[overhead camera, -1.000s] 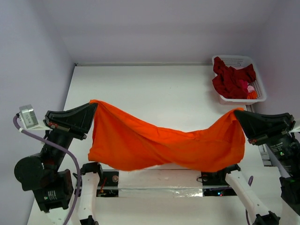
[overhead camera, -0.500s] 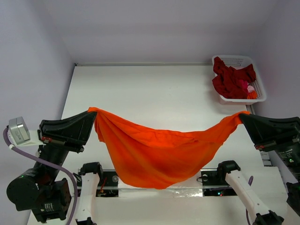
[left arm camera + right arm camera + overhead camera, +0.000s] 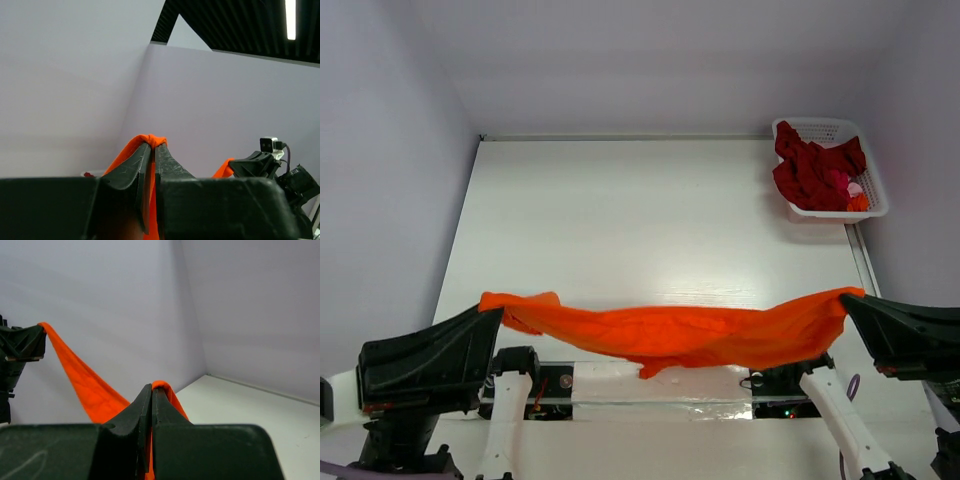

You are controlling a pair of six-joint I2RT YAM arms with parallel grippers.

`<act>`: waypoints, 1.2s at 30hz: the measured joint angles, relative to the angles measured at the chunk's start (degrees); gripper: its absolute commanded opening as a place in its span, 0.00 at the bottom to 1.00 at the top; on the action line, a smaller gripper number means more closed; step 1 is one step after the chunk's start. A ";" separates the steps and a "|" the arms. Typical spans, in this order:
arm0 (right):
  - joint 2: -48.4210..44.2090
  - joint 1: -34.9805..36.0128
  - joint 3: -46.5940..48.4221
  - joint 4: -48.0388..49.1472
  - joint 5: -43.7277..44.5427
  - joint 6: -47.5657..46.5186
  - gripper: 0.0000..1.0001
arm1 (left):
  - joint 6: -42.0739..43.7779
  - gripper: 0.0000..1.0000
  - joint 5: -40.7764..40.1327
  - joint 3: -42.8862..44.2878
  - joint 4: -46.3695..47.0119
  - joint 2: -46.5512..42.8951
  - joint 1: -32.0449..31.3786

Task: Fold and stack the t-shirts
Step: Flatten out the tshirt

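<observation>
I see the orange cloth t-shirt (image 3: pixel 680 333) spanning the table's (image 3: pixel 650 210) near edge; dark red t-shirts (image 3: pixel 810 172) lie in the white plastic lattice basket (image 3: pixel 817 123), far right.

Left gripper (image 3: pixel 500 313) & right gripper (image 3: pixel 846 301) are both matte black wedges w/ flat tapered fingers (image 3: pixel 172 165), arm links (image 3: pixel 832 410) are smooth white tubes w/ rounded black joint blocks (image 3: pixel 515 360), thin purple cable (image 3: pixel 853 384) nr right base.

The left gripper (image 3: pixel 500 313) and right gripper (image 3: pixel 846 299) run off the top view's edges; in both wrist views the fingers (image 3: pixel 172 167) hide most of the orange shirt (image 3: pixel 670 335); the red shirts (image 3: pixel 810 175) in the basket (image 3: pixel 820 126) are too bunched to count.
</observation>
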 measured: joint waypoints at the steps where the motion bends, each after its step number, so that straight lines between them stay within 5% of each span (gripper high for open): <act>1: -0.02 0.00 -0.28 0.20 0.00 -0.02 0.00 | 0.11 0.00 -0.31 -1.57 0.98 -0.90 0.00; 7: 2.27 0.00 -4.24 0.35 0.76 -0.83 0.00 | 1.27 0.00 -2.38 -15.98 3.50 -0.83 -0.24; 15: 17.94 0.00 -7.02 6.47 5.01 -2.89 0.00 | 4.81 0.00 -7.52 -23.50 7.58 13.92 -0.24; 27: 53.66 0.37 -6.38 16.22 6.03 -3.48 0.00 | 9.27 0.00 -14.36 -24.87 15.76 41.22 -0.26; 36: 68.46 0.37 1.25 18.18 5.38 -3.89 0.00 | 9.44 0.00 -14.64 -20.06 18.25 55.63 -0.26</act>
